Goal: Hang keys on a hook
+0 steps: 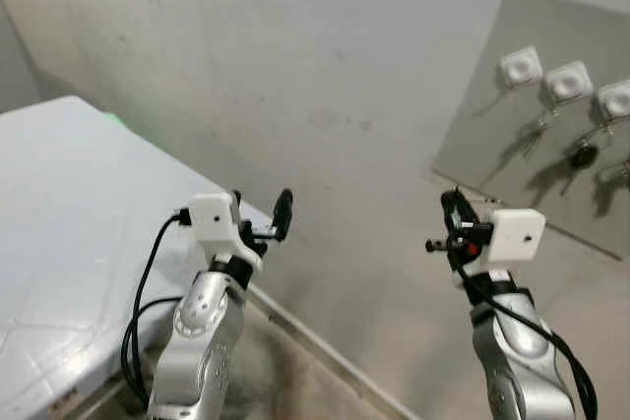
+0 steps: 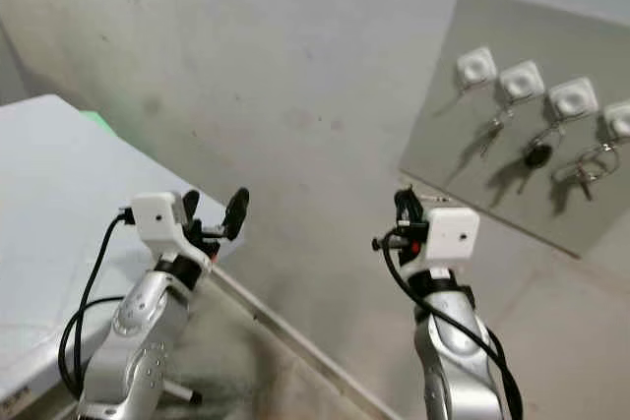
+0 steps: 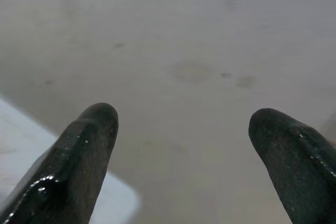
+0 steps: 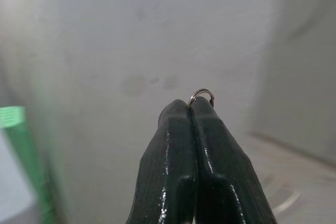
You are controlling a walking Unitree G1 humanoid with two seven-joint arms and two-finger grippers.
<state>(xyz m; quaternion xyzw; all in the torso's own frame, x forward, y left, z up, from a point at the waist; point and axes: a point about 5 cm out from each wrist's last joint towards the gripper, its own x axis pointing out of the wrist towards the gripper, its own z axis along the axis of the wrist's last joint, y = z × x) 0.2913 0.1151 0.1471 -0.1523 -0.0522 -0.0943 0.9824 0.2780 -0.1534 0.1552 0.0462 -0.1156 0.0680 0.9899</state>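
Two grippers are raised before a grey wall. The right gripper [image 4: 195, 109] has its jaws pressed together on a key ring [image 4: 202, 94] peeking above the tips. The left gripper [image 3: 181, 129] is spread wide, empty, near the white bench [image 1: 69, 204]. Far right, a board [image 2: 512, 76] carries white hooks [image 2: 522, 79] with hanging keys [image 2: 537, 155].

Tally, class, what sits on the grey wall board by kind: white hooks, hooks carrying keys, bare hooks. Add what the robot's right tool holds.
White hooks on the board: 4
Hooks carrying keys: 3
Bare hooks: 1, the first one
Key ring pinched in the right tool: 1
Total hooks: 4
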